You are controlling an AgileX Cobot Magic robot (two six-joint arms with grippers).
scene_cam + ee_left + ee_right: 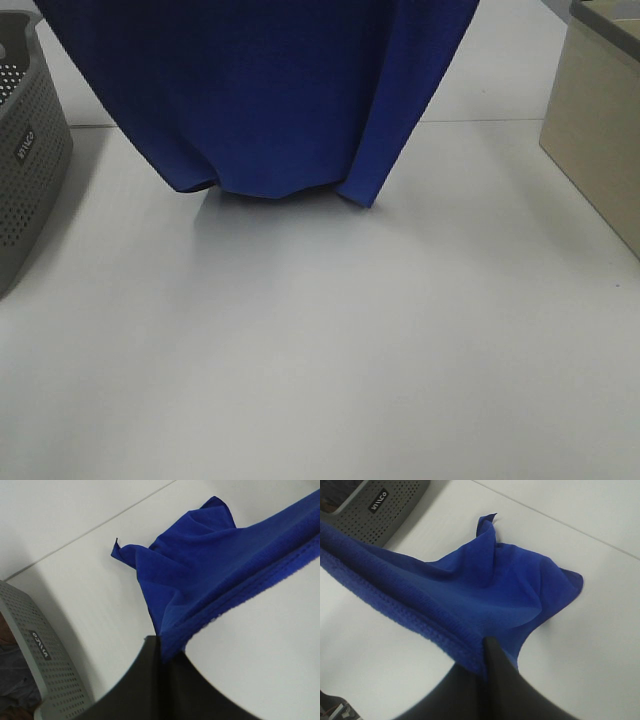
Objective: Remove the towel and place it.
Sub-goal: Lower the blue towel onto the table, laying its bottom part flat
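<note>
The royal-blue towel (270, 90) hangs as a wide curtain across the top of the exterior high view, and its lower edge rests in folds on the white table. Both grippers are above that view's frame. In the left wrist view my left gripper (161, 647) is shut on the towel (200, 575) at its stitched hem. The right wrist view has my right gripper (487, 655) shut on the towel (485, 585) at the hem as well. The cloth stretches between the two grips and sags to the table below.
A grey perforated basket (25, 170) stands at the left edge of the table, also seen as the basket (45, 660) and the basket (375, 505). A beige box (600, 130) stands at the right edge. White table (320, 340) lies in front of the towel.
</note>
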